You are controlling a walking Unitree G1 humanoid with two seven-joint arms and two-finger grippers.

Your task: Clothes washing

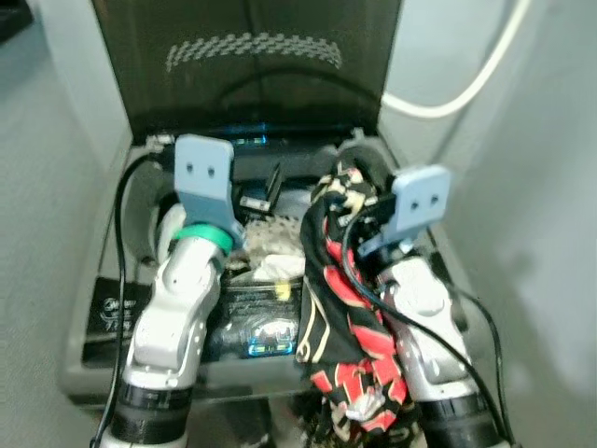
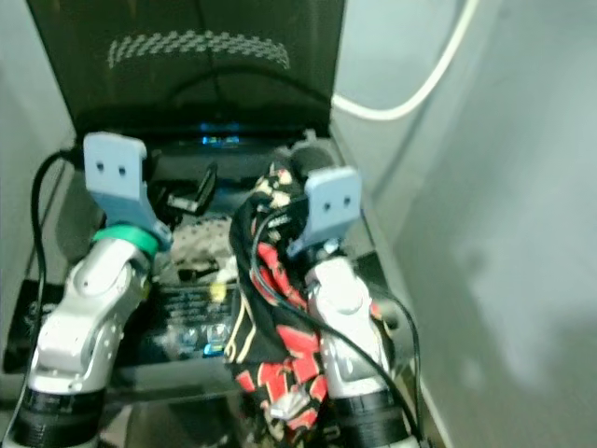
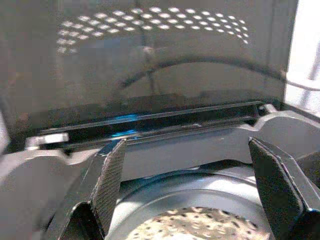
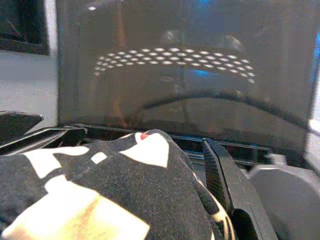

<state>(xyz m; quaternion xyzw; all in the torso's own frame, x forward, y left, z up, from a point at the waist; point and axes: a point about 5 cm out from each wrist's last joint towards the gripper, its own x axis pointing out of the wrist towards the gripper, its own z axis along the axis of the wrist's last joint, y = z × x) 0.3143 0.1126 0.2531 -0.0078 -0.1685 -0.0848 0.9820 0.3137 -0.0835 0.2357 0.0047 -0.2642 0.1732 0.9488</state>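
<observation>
Gripping a soft, crumpled black-red-cream patterned garment [image 1: 340, 308], the right gripper [image 4: 150, 165] is hanging over the washer [image 1: 103, 280]; left fingers [image 3: 107, 182] are spread open above the perforated drum [image 3: 200, 225].

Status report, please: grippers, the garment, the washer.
Left gripper open, empty, above the drum. Right gripper shut on black, red and cream patterned garment, hanging beside its arm. Grey top-loading washer, lid up.

Both silver arms reach forward, wrists raised, elbows bent. Left pincer [image 3: 187, 187]: its two black fingers [image 3: 109, 180] stand wide apart, nothing between them. Right pincer [image 4: 150, 165]: fingers [image 4: 220, 170] closed around patterned black fabric, which hangs beside the forearm.
</observation>
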